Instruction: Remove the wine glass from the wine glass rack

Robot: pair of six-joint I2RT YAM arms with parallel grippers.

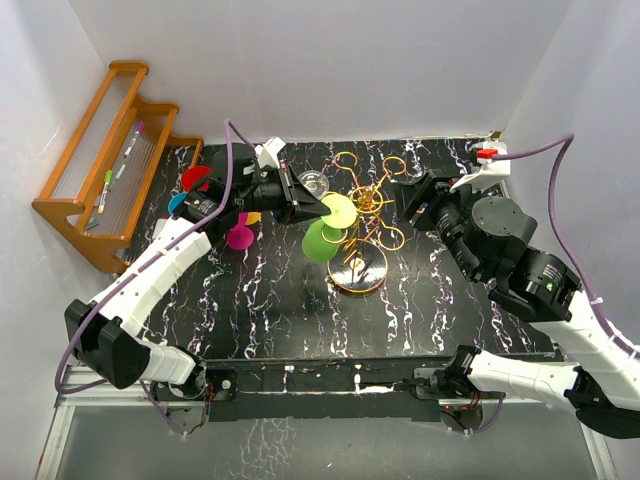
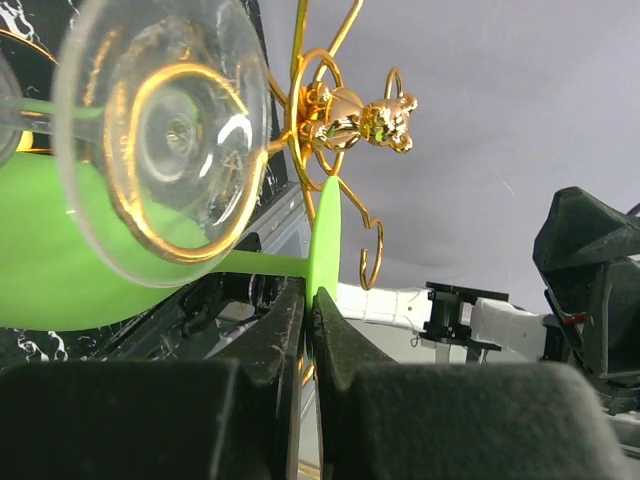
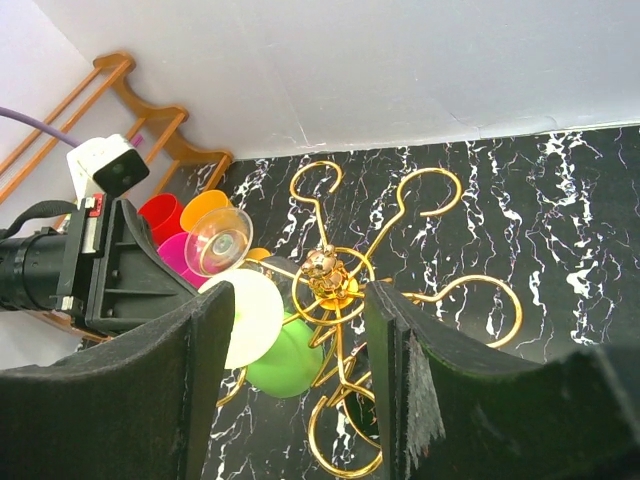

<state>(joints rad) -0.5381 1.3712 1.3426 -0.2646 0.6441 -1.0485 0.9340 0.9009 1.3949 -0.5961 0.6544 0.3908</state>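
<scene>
- The left pincer [image 2: 312, 300] is clamped on the edge-on foot of the green wine glass [image 2: 40, 270], whose sideways bowl runs left of the fingers, cut off by the frame.
- The wine glass rack [image 2: 345, 120] rises just above this pincer; whether the stem sits in a loop is unclear.
- A clear glass [image 2: 165, 130] hides part of the green bowl.
- The right pincer [image 3: 300, 310] is partly open, holding nothing, the rack just beyond its fingers.

Plain white walls [image 1: 350, 60] enclose a black tabletop [image 1: 270, 310] veined with white (a marble-look finish) under bright, even light. Along the left wall stands an orange wooden shelf [image 1: 95, 150] with slatted tiers, a few markers [image 1: 130, 148] lying on it.
</scene>
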